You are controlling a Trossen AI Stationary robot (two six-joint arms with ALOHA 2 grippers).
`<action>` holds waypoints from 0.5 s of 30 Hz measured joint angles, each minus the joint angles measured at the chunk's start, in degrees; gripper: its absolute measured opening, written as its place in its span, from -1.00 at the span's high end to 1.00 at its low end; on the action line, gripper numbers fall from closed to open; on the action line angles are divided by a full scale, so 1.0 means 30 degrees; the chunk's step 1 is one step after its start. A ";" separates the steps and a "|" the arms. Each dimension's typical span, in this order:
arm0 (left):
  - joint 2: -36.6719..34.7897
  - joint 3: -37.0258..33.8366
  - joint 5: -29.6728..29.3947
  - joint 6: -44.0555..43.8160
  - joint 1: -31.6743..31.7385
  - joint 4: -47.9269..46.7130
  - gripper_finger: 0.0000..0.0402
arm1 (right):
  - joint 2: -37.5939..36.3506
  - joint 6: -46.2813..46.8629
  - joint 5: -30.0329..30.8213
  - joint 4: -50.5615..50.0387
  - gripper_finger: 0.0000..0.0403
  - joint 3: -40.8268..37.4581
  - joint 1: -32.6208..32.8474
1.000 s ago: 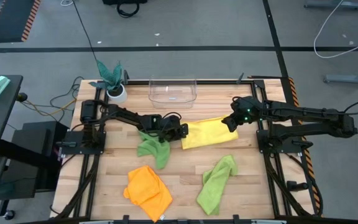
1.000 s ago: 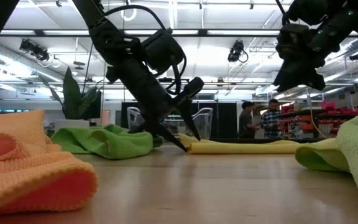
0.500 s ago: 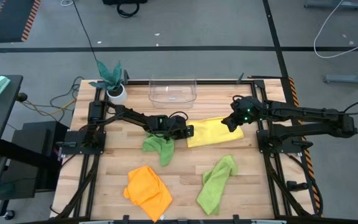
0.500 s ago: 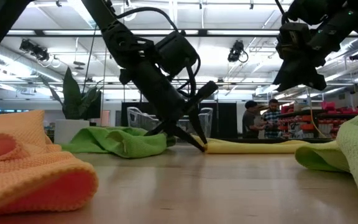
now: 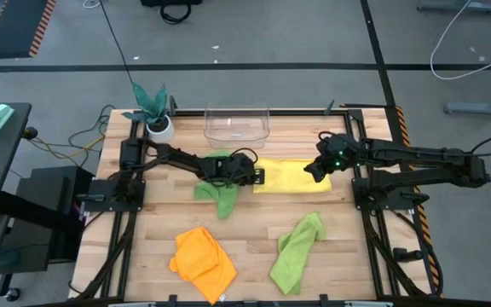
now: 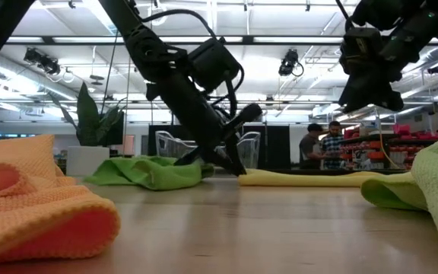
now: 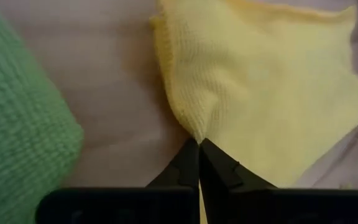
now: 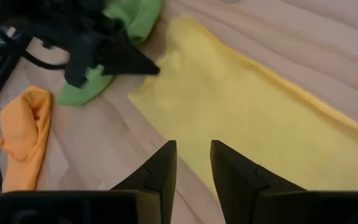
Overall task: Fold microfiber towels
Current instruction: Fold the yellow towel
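At the table's far left corner stands a teal leafy plant (image 5: 152, 102) in a white pot, with a clear plastic bin (image 5: 237, 125) just to its right along the far edge. The left gripper (image 5: 258, 177) reaches in from the left to the middle of the wooden table (image 5: 254, 247), its fingers pressed together and pinching the left edge of the yellow towel (image 5: 292, 176); the left wrist view shows the cloth puckered into a small peak right at the fingertips (image 7: 197, 149). A crumpled lime green towel (image 5: 216, 193) lies under and just beside that arm, separated from the yellow one by a strip of bare table. Nearer the front edge lies the orange towel (image 5: 203, 259), bunched, and to its right the second lime green towel (image 5: 297, 250), loosely heaped. The yellow towel lies flat, stretching rightward to the right gripper (image 5: 314, 169), which hovers above its right end with fingers (image 8: 160, 168) slightly apart, holding nothing.
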 joint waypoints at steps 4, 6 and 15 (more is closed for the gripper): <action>-0.0573 0.0044 -0.0363 0.0290 -0.0101 0.0258 0.98 | -0.0036 0.0977 0.0222 -0.1409 0.48 0.0000 -0.0005; -0.0775 0.0036 -0.0540 0.0490 -0.0148 0.0211 0.98 | -0.0036 0.1047 0.0467 -0.2716 0.49 0.0000 -0.0007; -0.0901 0.0066 -0.0452 0.0633 -0.0168 0.1248 0.98 | 0.1274 0.1382 0.1820 -0.5390 0.80 0.0000 0.0099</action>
